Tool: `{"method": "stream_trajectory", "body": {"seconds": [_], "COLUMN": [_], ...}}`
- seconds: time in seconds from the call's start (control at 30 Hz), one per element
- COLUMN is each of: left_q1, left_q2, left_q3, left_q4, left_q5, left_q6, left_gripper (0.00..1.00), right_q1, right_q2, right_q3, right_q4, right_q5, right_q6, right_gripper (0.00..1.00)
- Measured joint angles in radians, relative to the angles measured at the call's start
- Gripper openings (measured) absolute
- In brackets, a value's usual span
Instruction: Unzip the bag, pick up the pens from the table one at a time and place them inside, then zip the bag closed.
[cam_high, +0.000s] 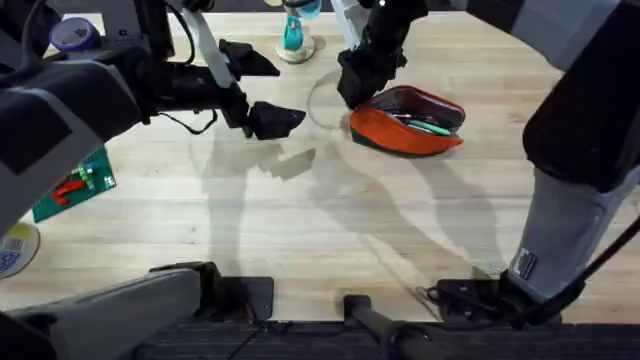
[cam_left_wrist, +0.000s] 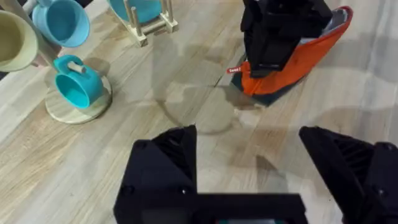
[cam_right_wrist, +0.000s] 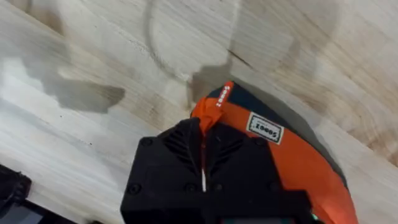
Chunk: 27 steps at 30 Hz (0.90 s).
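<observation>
The right gripper (cam_high: 358, 88) is in the upper middle of the overhead view. It comes down on the left end of the bag (cam_high: 400, 132). In the right wrist view its two black fingers (cam_right_wrist: 242, 168) are pressed tight together, with just a thin line between them. They pinch the orange cloth at the tip of the bag (cam_right_wrist: 298, 155). A small orange tab (cam_right_wrist: 222, 96) with white letters sticks out past the fingers, and a white label (cam_right_wrist: 263, 127) sits on the bag's side.

The bag is orange and long, with a dark edge. It lies on the table (cam_high: 300, 220), right of the middle and near the top of the overhead view. Its mouth is open and the inside is dark. A green pen (cam_high: 428, 126) lies inside it.

The left gripper (cam_high: 258, 88) is to the left of the bag, up in the air, well apart from it. Its fingers (cam_left_wrist: 165, 162) are spread wide and hold nothing. In the left wrist view the bag (cam_left_wrist: 305, 56) is at the upper right, with the right gripper (cam_left_wrist: 280, 37) on it.

A wooden stand with teal cups (cam_left_wrist: 74, 87) is at the upper left of that view. A green card (cam_high: 75, 185) lies at the left edge of the overhead view.
</observation>
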Motion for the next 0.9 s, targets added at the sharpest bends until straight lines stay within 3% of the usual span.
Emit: {"method": "stream_trajectory", "body": {"seconds": [0.53,0.9], "left_q1": [0.0,0.0], "left_q2": [0.0,0.0], "left_q3": [0.0,0.0], "left_q4": [0.0,0.0], "left_q5": [0.0,0.0], "left_q6": [0.0,0.0], "left_gripper": [0.993,0.993], "right_q1": [0.0,0.0], "right_q2": [0.0,0.0], "right_q3": [0.005,0.074], "right_q4": [-0.022,-0.064], "right_q5": [-0.004,-0.004], "right_q6": [0.003,0.003], "right_gripper": [0.033,0.033]}}
